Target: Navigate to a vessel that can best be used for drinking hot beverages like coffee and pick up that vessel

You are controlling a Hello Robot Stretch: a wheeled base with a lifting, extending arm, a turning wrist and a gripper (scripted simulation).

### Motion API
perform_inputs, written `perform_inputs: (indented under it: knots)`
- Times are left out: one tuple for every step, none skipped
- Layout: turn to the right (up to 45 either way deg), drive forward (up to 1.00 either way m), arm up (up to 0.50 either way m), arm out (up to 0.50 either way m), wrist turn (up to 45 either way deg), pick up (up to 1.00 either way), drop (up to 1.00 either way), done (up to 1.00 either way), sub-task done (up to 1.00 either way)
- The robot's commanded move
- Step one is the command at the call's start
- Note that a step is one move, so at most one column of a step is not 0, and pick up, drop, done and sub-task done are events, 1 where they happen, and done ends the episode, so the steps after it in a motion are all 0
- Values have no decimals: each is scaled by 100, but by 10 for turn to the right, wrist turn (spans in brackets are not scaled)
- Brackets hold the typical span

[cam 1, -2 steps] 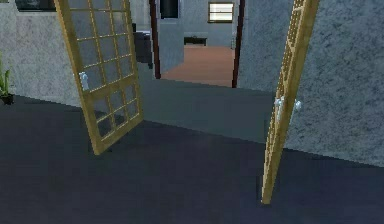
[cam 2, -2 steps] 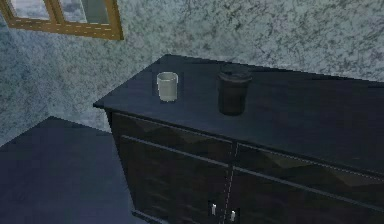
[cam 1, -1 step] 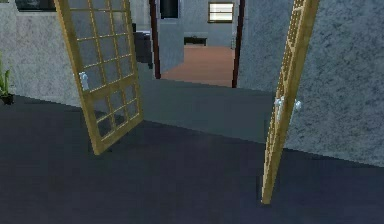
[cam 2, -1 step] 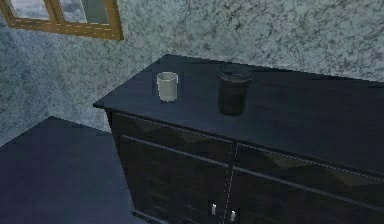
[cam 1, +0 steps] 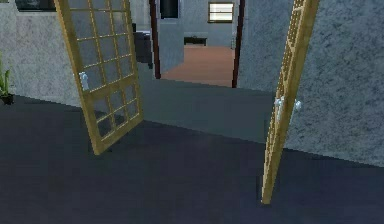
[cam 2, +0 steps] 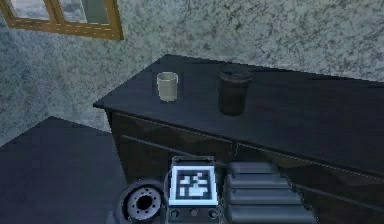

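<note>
A pale, handleless cup (cam 2: 167,85) stands on the top of a dark sideboard (cam 2: 290,115), toward its left end. To its right stands a taller dark vessel (cam 2: 234,90) with a wide rim. The arm's white marker square (cam 2: 195,187) shows at the arm side view's bottom edge, with the gripper's dark round body (cam 2: 140,205) left of it, low in front of the sideboard. I cannot make out its far end, so I cannot tell whether it holds anything.
Ahead, two wood-framed glass doors (cam 1: 100,70) (cam 1: 285,100) stand swung inward over a dark floor. Beyond them a doorway (cam 1: 197,45) leads to a room with a wooden floor. A plant (cam 1: 5,85) stands at the forward view's left. A wood-framed window (cam 2: 65,15) hangs above the sideboard.
</note>
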Motion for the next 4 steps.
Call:
perform_inputs:
  knots:
    - [0, 0, 0, 46, 0, 0, 0, 0, 0]
    - [0, 0, 0, 0, 450, 0, 0, 0, 0]
    - [0, 0, 0, 0, 450, 0, 0, 0, 0]
    - [0, 0, 0, 0, 450, 0, 0, 0, 0]
